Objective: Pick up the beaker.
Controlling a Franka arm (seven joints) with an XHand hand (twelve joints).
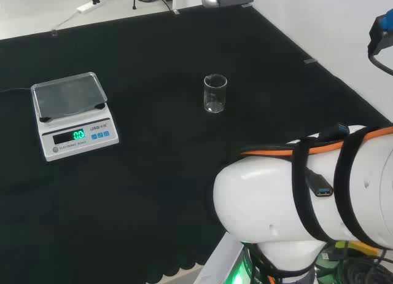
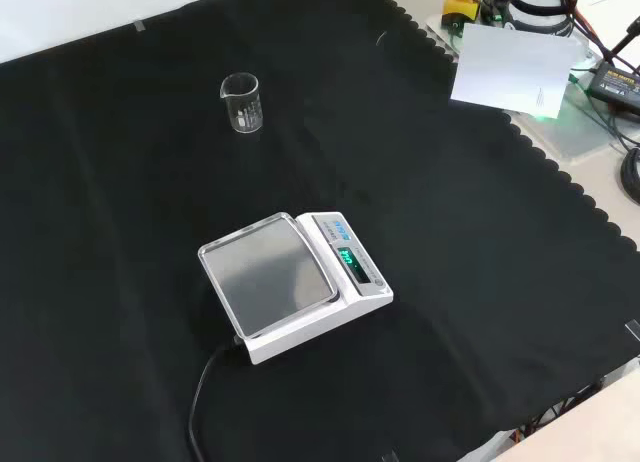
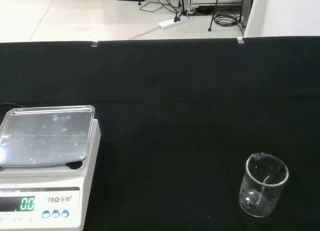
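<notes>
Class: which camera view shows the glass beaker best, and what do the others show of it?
The wrist view: the beaker is closest and largest there, upright, its rim and spout plain. In the head view the beaker stands small, right of the scale. In the front view it stands small, beyond the scale.

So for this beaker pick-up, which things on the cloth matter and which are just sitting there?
Part of the job:
- beaker, clear glass, upright, standing alone on the black cloth

Just lying about:
- scale, with a bare pan and a lit display, standing well apart from the beaker
- its black cable, trailing off across the cloth
</notes>
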